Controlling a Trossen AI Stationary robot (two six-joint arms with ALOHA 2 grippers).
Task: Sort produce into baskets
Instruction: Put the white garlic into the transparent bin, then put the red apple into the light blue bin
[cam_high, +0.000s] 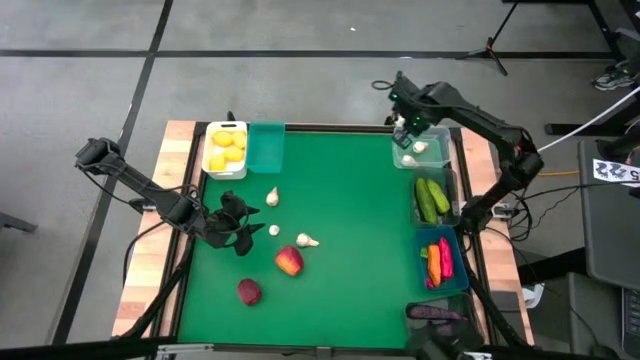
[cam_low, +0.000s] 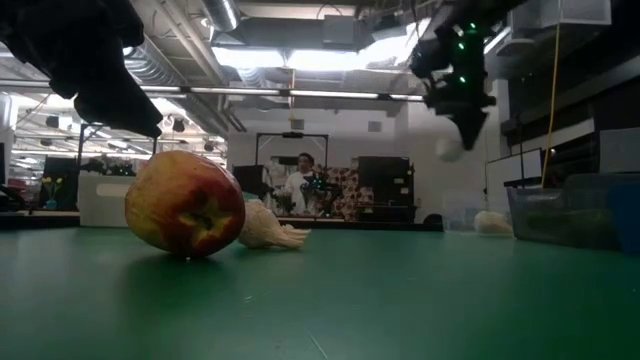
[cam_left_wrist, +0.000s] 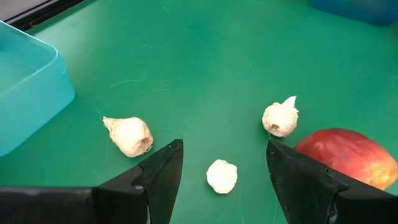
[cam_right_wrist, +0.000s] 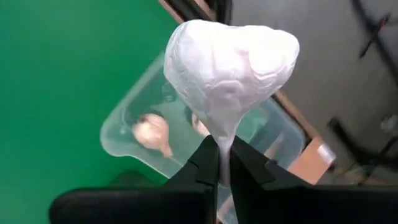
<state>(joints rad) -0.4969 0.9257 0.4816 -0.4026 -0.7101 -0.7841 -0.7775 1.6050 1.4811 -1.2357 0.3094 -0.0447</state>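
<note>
My right gripper (cam_high: 410, 125) is shut on a white garlic bulb (cam_right_wrist: 230, 68) above the clear bin (cam_high: 421, 152) at the far right; the bin holds other garlic (cam_right_wrist: 152, 132). My left gripper (cam_high: 238, 222) hangs open above the mat, left of centre. In its wrist view the fingers stand on either side of a small garlic bulb (cam_left_wrist: 222, 176) without touching it. Two more garlic bulbs (cam_left_wrist: 129, 135) (cam_left_wrist: 281, 117) and a red apple (cam_left_wrist: 348, 155) lie on the mat close by. A second apple (cam_high: 249, 291) lies nearer the front. My right gripper pinches the garlic bulb by its thin stem end (cam_right_wrist: 224, 142) between its two fingertips. The fingers point down from above. The bulb hangs below the fingers, fat end down, clear over the clear bin; it also shows in the low view (cam_low: 450, 148).
A white bin of lemons (cam_high: 226, 148) and a teal bin (cam_high: 266, 146) stand at the far left. Down the right edge stand a dark bin of cucumbers (cam_high: 433, 198), a blue bin of carrots and chilies (cam_high: 441, 260) and an eggplant (cam_high: 435, 313). A person (cam_low: 303, 185) stands far behind the table.
</note>
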